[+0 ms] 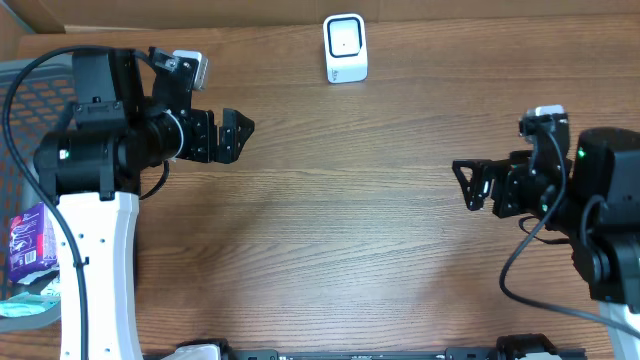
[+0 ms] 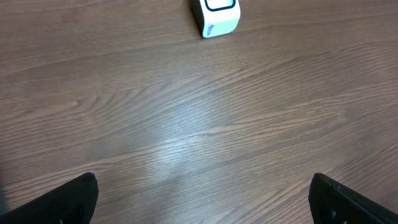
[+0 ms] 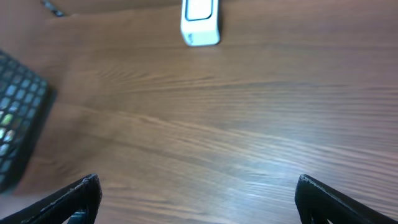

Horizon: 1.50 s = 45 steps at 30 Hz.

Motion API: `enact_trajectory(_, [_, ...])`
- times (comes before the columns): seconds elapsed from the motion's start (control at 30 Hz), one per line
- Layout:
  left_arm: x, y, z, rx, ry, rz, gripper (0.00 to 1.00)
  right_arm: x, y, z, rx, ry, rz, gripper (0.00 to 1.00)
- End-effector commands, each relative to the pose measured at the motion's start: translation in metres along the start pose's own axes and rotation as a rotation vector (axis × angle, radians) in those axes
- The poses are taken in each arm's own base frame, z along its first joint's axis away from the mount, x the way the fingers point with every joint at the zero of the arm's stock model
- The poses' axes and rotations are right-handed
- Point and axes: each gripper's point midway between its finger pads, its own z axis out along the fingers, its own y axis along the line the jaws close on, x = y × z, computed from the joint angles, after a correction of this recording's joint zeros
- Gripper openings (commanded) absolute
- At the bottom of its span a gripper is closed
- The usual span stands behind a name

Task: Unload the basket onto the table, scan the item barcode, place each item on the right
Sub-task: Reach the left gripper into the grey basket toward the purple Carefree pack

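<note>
- Packet [image 1: 25,240]: purple with white print, lying in grey basket [image 1: 28,90] at far left.
- Scanner [image 1: 345,47]: white, stands on worktop [image 1: 340,240].
- Left pincer [image 1: 240,135], right pincer [image 1: 466,187]: spread, empty.

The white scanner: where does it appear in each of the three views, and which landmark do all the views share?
Overhead: the white scanner stands near the top edge, slightly right of the middle.
Left wrist: the white scanner is at the top edge, slightly right of the middle, cut off by the frame.
Right wrist: the white scanner is at the top edge, about the middle, also cut off.
Shared landmark: the wooden table it stands on.
</note>
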Motion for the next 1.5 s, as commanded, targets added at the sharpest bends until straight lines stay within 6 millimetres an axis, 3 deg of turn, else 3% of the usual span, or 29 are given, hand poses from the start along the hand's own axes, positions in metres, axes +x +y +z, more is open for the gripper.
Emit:
enact_trajectory(0.0, [-0.01, -0.003, -0.001, 0.027, -0.027, -0.032, 0.99, -0.005, 0.019, 0.001, -0.106, 0.009, 0.0, 1.0])
enact_trajectory(0.17, [-0.019, 0.018, -0.015, -0.117, -0.058, -0.166, 1.0, -0.002, 0.015, 0.01, -0.103, 0.043, 0.016, 1.0])
enact_trajectory(0.43, [-0.023, 0.078, -0.083, -0.42, -0.162, -0.424, 1.0, -0.001, 0.013, 0.013, -0.101, 0.055, 0.022, 1.0])
enact_trajectory(0.77, [0.042, 0.184, -0.146, -0.684, -0.18, -0.861, 1.0, 0.002, 0.013, 0.013, -0.1, 0.064, 0.025, 1.0])
enact_trajectory(0.9, [0.068, 0.221, -0.163, -0.757, -0.199, -1.046, 1.0, 0.003, 0.013, 0.013, -0.1, 0.069, 0.028, 1.0])
enact_trajectory(0.97, [0.08, 0.239, -0.165, -0.781, -0.188, -1.104, 1.0, 0.003, 0.013, 0.013, -0.1, 0.071, 0.029, 1.0])
enact_trajectory(1.1, [0.1, 0.266, -0.146, -0.782, -0.093, -1.174, 0.99, 0.003, 0.013, 0.013, -0.099, 0.072, 0.029, 1.0])
enact_trajectory(1.27, [0.119, 0.283, -0.119, -0.765, 0.029, -1.223, 1.0, 0.005, 0.013, 0.013, -0.099, 0.079, 0.032, 1.0])
enact_trajectory(1.47, [0.14, 0.299, -0.101, -0.8, 0.137, -1.251, 1.0, 0.006, 0.013, 0.013, -0.098, 0.082, 0.034, 1.0])
